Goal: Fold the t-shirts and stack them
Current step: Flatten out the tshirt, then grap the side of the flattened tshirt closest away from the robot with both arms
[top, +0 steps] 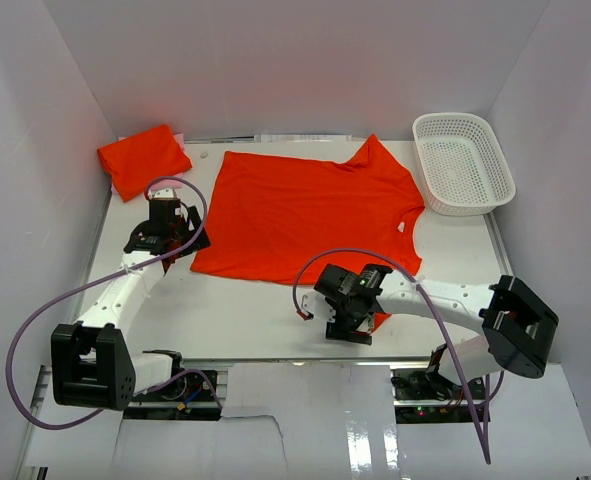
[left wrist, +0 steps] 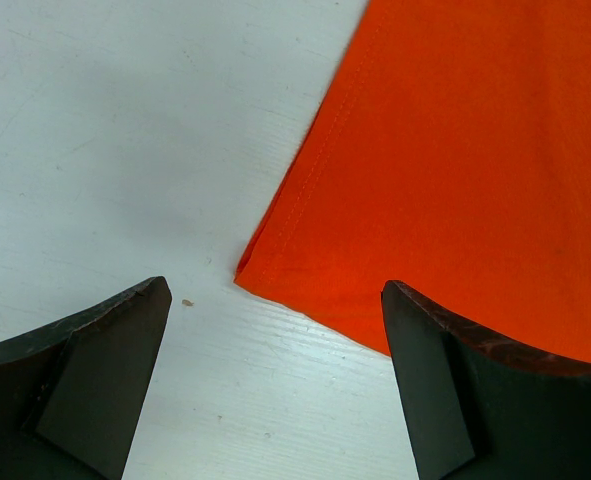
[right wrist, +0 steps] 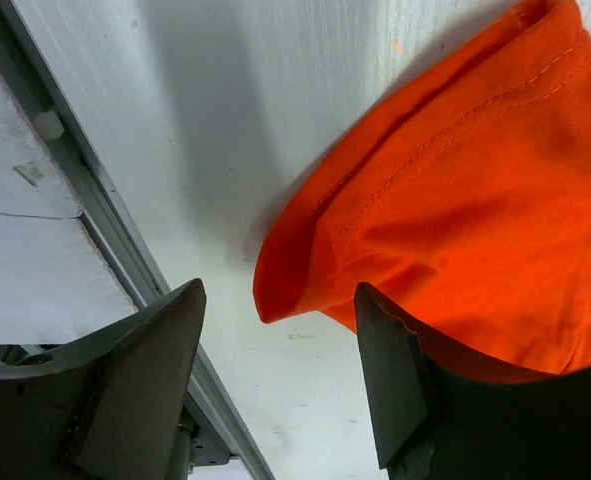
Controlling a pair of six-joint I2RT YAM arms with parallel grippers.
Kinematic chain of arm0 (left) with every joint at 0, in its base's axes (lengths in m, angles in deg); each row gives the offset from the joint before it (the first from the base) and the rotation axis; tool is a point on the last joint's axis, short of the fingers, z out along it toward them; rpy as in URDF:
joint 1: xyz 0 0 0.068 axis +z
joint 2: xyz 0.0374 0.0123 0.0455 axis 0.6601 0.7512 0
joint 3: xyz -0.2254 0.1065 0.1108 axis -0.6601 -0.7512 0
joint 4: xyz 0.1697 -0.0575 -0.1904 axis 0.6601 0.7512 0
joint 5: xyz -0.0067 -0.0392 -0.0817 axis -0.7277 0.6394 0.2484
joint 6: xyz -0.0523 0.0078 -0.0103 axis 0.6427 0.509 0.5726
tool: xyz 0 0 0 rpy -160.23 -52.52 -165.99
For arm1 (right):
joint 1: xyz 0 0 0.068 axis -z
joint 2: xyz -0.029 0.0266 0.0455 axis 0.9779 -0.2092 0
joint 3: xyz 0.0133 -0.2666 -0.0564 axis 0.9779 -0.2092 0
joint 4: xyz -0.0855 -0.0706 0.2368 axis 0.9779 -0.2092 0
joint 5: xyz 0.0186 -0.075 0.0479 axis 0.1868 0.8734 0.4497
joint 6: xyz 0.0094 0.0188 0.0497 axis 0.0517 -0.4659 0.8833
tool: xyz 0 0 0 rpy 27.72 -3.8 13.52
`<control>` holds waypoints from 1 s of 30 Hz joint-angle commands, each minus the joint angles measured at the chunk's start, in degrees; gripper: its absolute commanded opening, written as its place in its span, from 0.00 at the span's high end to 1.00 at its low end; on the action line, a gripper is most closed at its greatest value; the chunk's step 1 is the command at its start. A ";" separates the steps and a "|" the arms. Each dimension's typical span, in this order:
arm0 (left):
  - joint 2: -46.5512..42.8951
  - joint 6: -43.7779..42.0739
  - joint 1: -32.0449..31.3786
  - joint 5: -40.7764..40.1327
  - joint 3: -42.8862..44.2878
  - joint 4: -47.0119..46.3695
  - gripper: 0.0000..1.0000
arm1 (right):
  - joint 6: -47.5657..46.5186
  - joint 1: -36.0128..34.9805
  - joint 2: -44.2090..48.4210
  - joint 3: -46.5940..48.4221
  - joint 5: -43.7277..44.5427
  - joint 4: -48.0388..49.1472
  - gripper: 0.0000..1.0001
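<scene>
Both claws are sitting released right now. The left gripper (left wrist: 275, 288) is hanging wide open over the hem corner of the spread t-shirt (top: 305, 210) lying mid-table, and the right gripper (right wrist: 277, 290) is straddling its near sleeve, pinching nothing. My worry is that the right one is working right by the table's (top: 255, 330) near edge, so it's risking clipping the rail or grabbing just one layer. The folded t-shirt (top: 143, 158) is occupying the far-left corner and the basket (top: 463, 163) the far-right, leaving open room along the near edge.

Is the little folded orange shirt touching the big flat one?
Apart. The top external view shows a strip of bare white table between the folded t-shirt and the spread-out t-shirt.
</scene>
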 commanded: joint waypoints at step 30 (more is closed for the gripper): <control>0.34 -0.60 0.31 1.53 -0.24 -1.17 0.02 | 3.61 0.52 -3.54 -1.58 3.48 -2.65 0.53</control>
